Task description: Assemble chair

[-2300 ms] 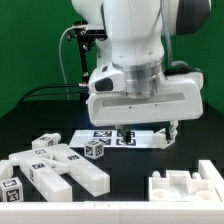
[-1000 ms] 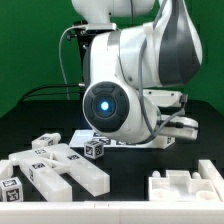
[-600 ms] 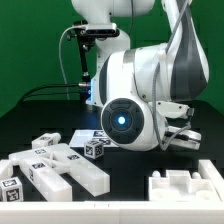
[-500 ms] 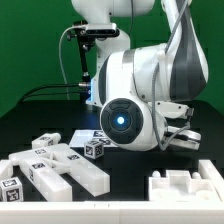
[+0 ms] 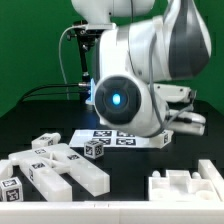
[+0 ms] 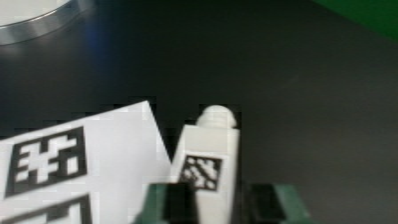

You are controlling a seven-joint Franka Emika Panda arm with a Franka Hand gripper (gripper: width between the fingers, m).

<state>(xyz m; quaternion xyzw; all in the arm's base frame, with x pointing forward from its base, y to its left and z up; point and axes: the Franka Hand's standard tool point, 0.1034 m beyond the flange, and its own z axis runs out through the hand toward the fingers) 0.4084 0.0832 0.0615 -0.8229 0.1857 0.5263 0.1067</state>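
Gripper point(image 6: 222, 203) is closing on the white tagged bar point(image 6: 210, 140), which sits between its jaws and projects ahead of them beside the marker board point(image 6: 71, 160); bar is judged light, rigid, smooth plastic, best held across flat sides near the tag.

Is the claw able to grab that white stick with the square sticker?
Probably yes: the white stick lies right between the claw's fingers. Nothing covers it, and the marker board is only beside it.
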